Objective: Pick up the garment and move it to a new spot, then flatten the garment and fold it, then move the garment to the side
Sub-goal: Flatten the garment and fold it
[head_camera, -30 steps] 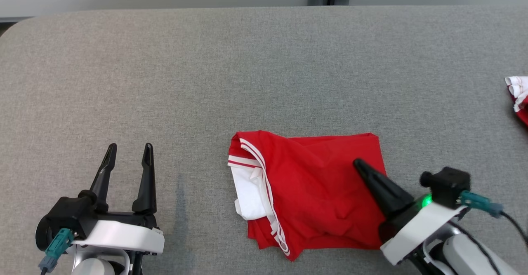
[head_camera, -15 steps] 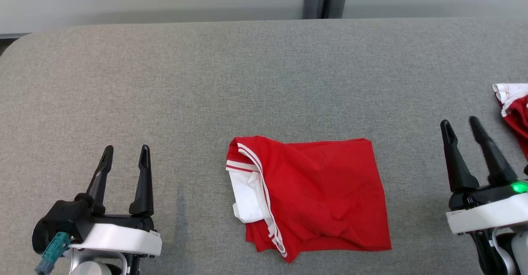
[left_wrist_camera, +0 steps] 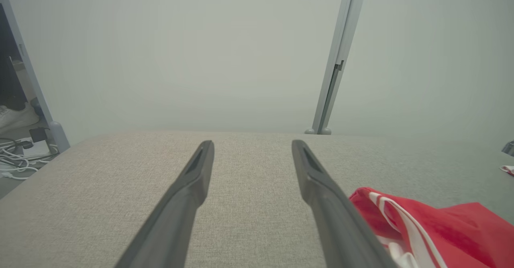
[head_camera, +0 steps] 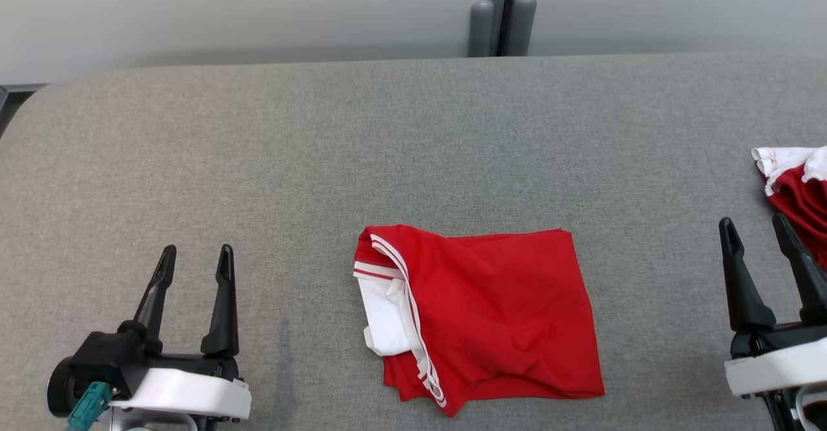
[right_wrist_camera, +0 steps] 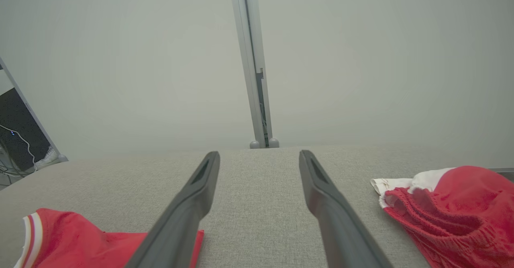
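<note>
The garment [head_camera: 491, 315] is a red piece with white trim, folded into a rough rectangle near the front middle of the grey table [head_camera: 362, 147]. Its left end shows in the left wrist view [left_wrist_camera: 425, 228], its right end in the right wrist view [right_wrist_camera: 80, 240]. My left gripper [head_camera: 197, 256] stands open at the lower left, well clear of the garment. At the lower right my right gripper [head_camera: 756, 227] is open too, apart from the garment's right edge, with nothing between its fingers.
A second red and white cloth [head_camera: 798, 185] lies bunched at the table's right edge, close beside my right gripper; the right wrist view shows it as well [right_wrist_camera: 453, 203]. A pale wall with a grey post [head_camera: 501, 11] stands behind the table.
My right gripper came off the garment, opened and drew back to the lower right. The head camera tilted, so the scene sits lower. The left gripper moved only a little.
</note>
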You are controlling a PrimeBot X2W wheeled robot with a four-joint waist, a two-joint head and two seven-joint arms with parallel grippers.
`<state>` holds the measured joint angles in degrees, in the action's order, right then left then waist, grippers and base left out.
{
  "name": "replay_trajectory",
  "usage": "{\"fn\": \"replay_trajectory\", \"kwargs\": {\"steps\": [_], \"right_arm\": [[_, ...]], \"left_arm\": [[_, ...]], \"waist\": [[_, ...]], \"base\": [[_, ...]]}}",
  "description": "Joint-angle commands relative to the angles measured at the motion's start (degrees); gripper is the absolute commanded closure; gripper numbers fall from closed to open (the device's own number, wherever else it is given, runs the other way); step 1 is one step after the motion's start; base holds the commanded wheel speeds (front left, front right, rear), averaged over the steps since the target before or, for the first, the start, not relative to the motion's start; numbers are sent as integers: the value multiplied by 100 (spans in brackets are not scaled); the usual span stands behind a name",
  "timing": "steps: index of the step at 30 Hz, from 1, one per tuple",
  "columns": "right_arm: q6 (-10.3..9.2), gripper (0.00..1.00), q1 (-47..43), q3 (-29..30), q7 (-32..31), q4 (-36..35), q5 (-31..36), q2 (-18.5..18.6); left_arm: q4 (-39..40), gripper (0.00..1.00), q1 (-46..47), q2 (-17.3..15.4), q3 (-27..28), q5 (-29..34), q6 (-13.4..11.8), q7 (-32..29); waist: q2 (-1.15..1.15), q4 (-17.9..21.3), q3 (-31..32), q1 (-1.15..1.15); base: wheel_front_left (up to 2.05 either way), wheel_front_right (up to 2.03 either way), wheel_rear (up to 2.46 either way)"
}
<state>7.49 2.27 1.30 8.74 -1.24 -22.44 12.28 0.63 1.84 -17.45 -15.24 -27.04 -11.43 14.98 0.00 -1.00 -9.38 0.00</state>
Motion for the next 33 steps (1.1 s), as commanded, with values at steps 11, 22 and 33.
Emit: {"fn": "replay_trajectory", "kwargs": {"steps": [11,22,33], "right_arm": [[0,0,-697,240,-288,-297,278,-47],[0,0,-1225,230,-531,-494,401,-133],[0,0,-1300,306,-621,-646,478,-174]], "left_arm": [[93,0,-414,-126,-54,-9,-75,-105],[254,0,-862,-245,-180,-12,-154,-314],[376,0,-955,-293,-227,1,-224,-382]], "waist": [[0,19,535,0],[0,91,952,0],[0,72,1009,0]], "base": [[0,0,0],[0,0,0],[0,0,0]]}}
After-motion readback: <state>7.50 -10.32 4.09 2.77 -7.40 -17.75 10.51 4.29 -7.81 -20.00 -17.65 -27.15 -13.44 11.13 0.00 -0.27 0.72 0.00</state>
